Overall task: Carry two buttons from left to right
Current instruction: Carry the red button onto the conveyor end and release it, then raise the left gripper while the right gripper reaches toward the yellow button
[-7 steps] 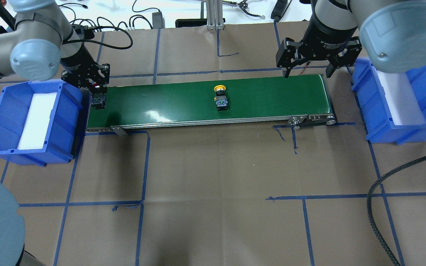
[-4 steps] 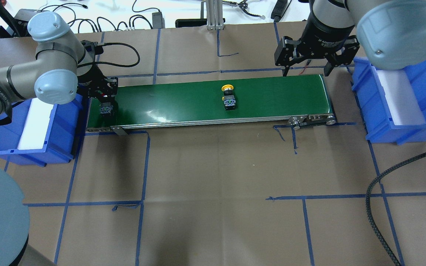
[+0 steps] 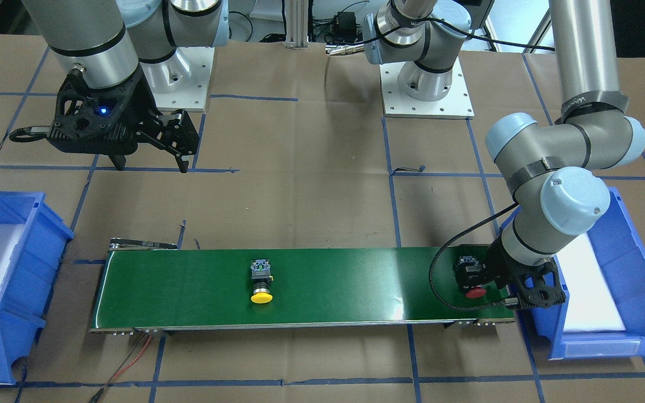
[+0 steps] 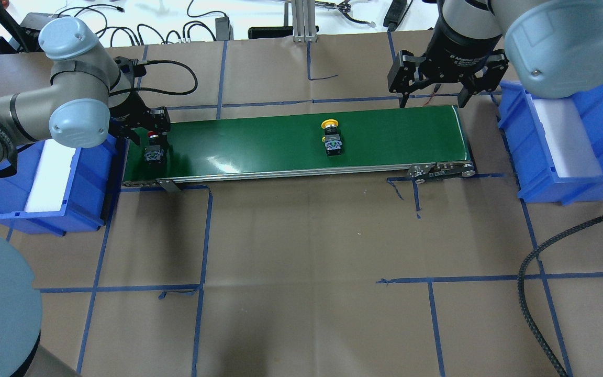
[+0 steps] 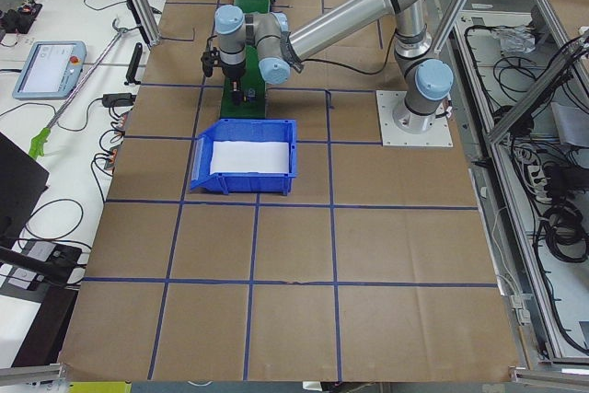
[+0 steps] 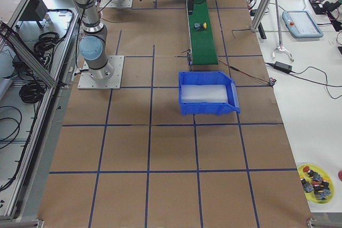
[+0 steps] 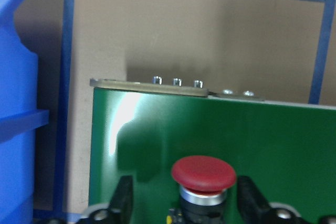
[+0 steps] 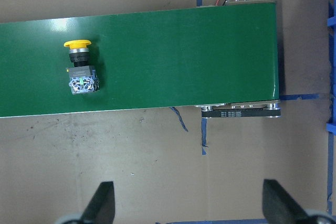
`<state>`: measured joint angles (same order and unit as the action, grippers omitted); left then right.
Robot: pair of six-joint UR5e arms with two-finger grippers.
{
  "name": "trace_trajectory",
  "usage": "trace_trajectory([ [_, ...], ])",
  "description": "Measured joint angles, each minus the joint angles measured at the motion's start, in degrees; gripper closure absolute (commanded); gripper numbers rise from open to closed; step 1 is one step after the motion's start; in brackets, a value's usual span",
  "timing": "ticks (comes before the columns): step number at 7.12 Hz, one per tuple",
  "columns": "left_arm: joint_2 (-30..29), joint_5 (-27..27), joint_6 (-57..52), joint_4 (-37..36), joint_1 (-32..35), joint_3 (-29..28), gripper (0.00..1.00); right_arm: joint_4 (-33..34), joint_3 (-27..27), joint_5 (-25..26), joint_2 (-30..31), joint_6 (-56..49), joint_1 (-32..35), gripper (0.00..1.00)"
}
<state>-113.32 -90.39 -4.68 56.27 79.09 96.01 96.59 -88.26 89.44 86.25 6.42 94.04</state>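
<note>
Surface: a table [image 4: 306, 235] papered brown and gridded with blue tape [image 4: 202, 235]. One green conveyor belt [image 4: 259, 144], with one of two blue bins [image 4: 34, 220] at each end. Two buttons lie on the belt, the yellow button [image 4: 331, 139] mid-belt and the red button [image 4: 153, 152] at its left end. The left gripper [image 7: 185, 205] straddles the red one, its fingers parted with gaps showing. The right gripper [image 4: 433, 103], lettered "2F Adaptive", hangs spread wide behind the belt's right end.
</note>
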Motion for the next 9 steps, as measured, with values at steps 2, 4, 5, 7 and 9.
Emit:
trace_trajectory([
  [2,2.4,0.0,0.0,3.1,-0.1,-1.4,0.01,0.0,0.0,0.2,-0.1,-0.1,0.0,0.0],
  [4,6.6,0.2,0.0,13.0,0.2,-4.5,0.01,0.2,-0.6,0.1,-0.7,-0.1,0.0,0.0],
  [5,8.8,0.4,0.2,19.6,0.4,-6.5,0.01,0.3,-0.7,0.0,-1.8,-0.1,0.0,0.0],
  [7,13.8,0.3,2.5,28.3,3.3,-7.6,0.01,4.3,-0.8,-0.1,-5.5,-0.1,0.0,0.0],
  [9,16.9,0.0,4.7,30.9,6.8,-7.2,0.01,10.8,-1.0,-0.4,-10.2,-0.2,-0.3,0.0],
])
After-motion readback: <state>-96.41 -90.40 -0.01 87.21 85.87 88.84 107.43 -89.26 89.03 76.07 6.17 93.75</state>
